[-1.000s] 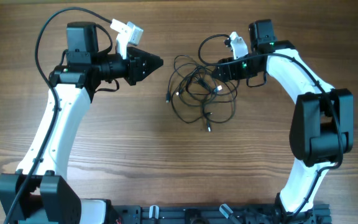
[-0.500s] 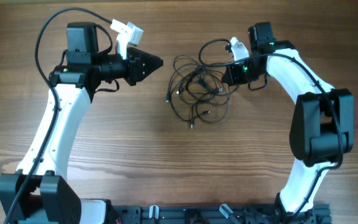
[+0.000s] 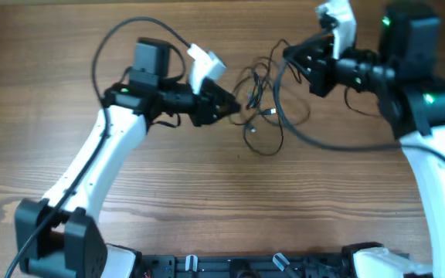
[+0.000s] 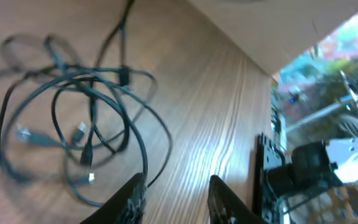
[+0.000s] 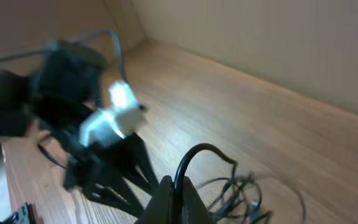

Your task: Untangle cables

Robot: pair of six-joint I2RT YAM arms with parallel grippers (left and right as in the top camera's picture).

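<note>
The cables (image 3: pixel 259 108) lie as a loose tangle of thin black cords with small plug ends on the wood at the table's middle back. My right gripper (image 3: pixel 292 55) is raised above and to the right of the tangle. In the right wrist view it (image 5: pixel 178 188) is shut on one cable (image 5: pixel 194 151), which arcs up out of the jaws, and the rest of the cables (image 5: pixel 244 193) trail below. My left gripper (image 3: pixel 234 105) points at the tangle's left edge. Its fingers (image 4: pixel 132 200) stand apart over bare wood, just left of the cables (image 4: pixel 73 118), holding nothing.
A thick black wire (image 3: pixel 307 137) loops down from the right arm across the table beside the tangle. The left arm's white wrist camera (image 3: pixel 205 62) sits close to the cables. A wall runs along the table's far edge (image 5: pixel 260 74).
My right gripper has shut on a cable and risen up and back with it, dragging the tangle. The left arm has swung right to the tangle's edge and its jaws have parted.
</note>
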